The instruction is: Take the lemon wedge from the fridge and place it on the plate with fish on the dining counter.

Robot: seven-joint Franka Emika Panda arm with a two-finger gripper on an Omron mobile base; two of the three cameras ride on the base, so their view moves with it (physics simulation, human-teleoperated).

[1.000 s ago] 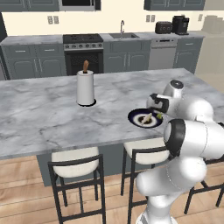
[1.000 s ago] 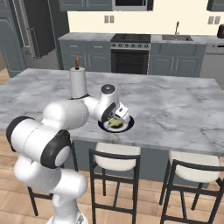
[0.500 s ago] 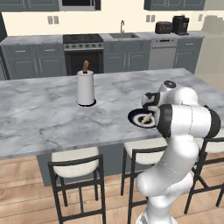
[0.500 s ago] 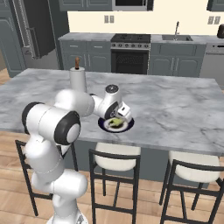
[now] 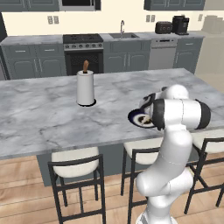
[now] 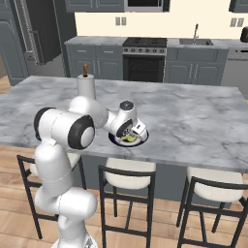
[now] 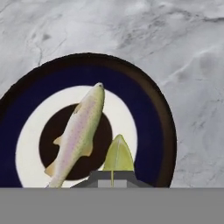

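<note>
On the dining counter (image 5: 43, 113), the fish (image 7: 78, 133) lay across the centre of the plate (image 7: 151, 109). Just right of it, the gripper (image 7: 112, 177) hung clamped on the lemon wedge (image 7: 117, 155). Released toward the right rim, the wedge risked sliding onto the stone.

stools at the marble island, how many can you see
3, all along the near side of the dining counter: one black-framed cream-seated stool behind the arm, one centre, one right. Others may be hidden.
</note>
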